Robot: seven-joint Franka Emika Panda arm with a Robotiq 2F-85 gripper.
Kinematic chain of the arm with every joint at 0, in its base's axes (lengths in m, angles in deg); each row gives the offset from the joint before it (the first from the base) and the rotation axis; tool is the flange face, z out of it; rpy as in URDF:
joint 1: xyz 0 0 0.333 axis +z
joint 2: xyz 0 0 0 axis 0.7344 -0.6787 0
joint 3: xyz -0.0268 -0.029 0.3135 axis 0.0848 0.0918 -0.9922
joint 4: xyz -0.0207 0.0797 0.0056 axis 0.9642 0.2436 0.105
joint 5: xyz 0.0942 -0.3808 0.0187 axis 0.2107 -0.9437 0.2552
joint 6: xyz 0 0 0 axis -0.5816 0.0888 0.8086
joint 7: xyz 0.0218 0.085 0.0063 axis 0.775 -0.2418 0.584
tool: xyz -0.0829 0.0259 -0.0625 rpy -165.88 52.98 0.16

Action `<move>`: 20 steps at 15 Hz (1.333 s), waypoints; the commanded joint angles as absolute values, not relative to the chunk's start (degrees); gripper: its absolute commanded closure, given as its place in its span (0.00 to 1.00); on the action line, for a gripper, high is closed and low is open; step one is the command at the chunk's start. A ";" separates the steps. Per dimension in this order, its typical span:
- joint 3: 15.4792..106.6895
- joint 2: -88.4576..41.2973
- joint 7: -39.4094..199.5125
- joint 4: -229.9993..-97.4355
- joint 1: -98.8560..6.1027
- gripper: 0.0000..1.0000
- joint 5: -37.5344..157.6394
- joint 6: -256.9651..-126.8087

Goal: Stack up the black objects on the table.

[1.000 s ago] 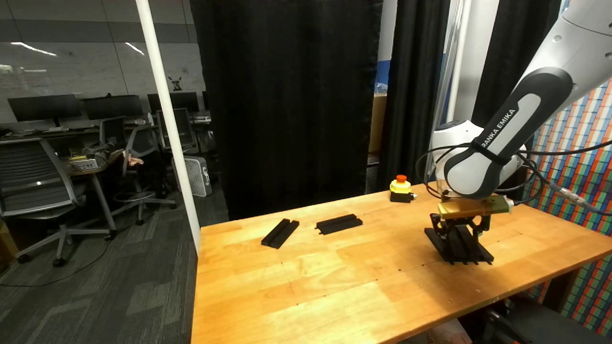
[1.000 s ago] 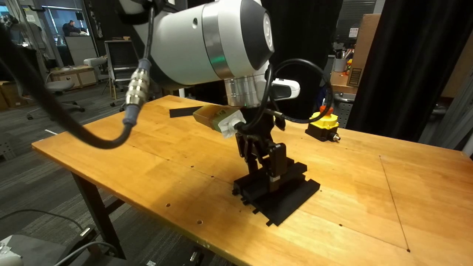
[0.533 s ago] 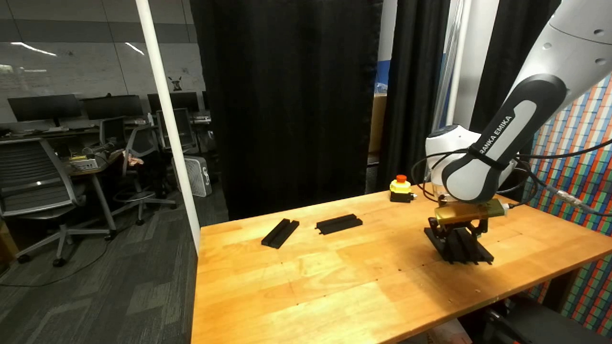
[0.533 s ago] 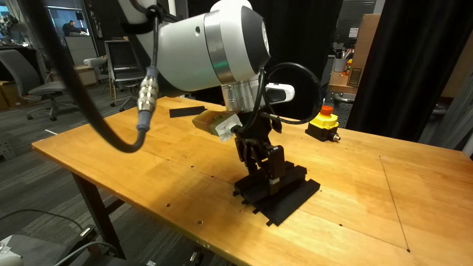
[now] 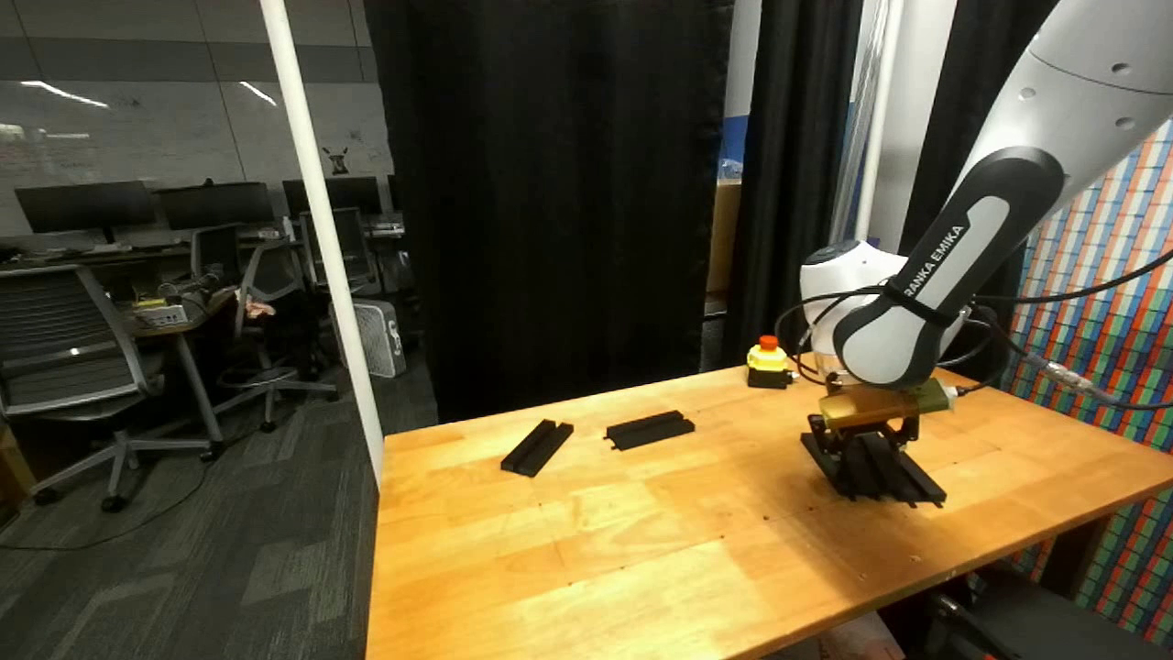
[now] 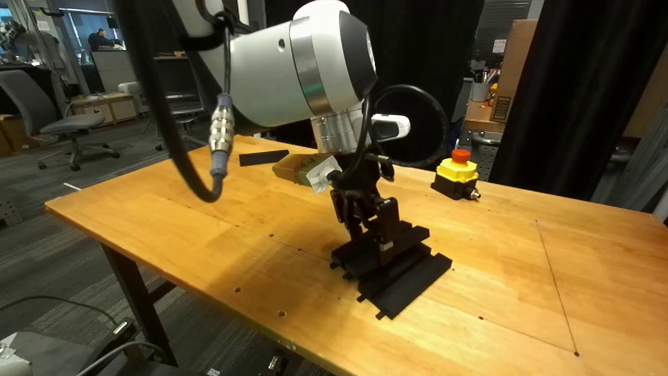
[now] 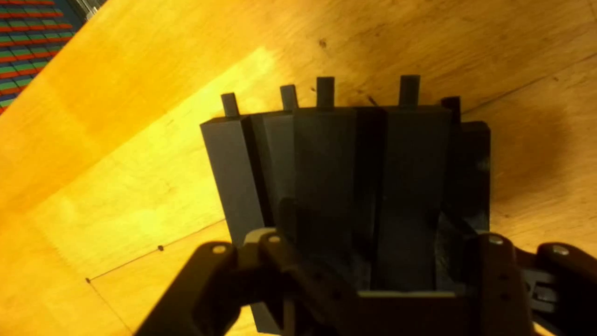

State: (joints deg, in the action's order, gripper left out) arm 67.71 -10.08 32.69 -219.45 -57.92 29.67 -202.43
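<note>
- The pincer is closed across a grooved black piece.
- Black bars show below it on both sides; whether it touches them I cannot tell.
- In an exterior view the held piece is in the right half of the worktop, a strip of wood between it and the near edge.
- Well apart, a slanting black slab and a crosswise black slab lie near the far edge, the slanting one closer to the far left corner.
- Broad room lies between these slabs and the near edge.
- Further right along the far edge stands a yellow box topped by a red button.
- A black curtain hangs beyond that edge.
</note>
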 commanded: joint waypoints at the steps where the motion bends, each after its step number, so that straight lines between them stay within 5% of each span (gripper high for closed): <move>1: 67.60 -12.59 33.85 -217.87 -56.59 0.55 30.30 -204.97; 20: 66.53 -12.35 59.16 -215.86 -52.97 0.55 45.98 -213.70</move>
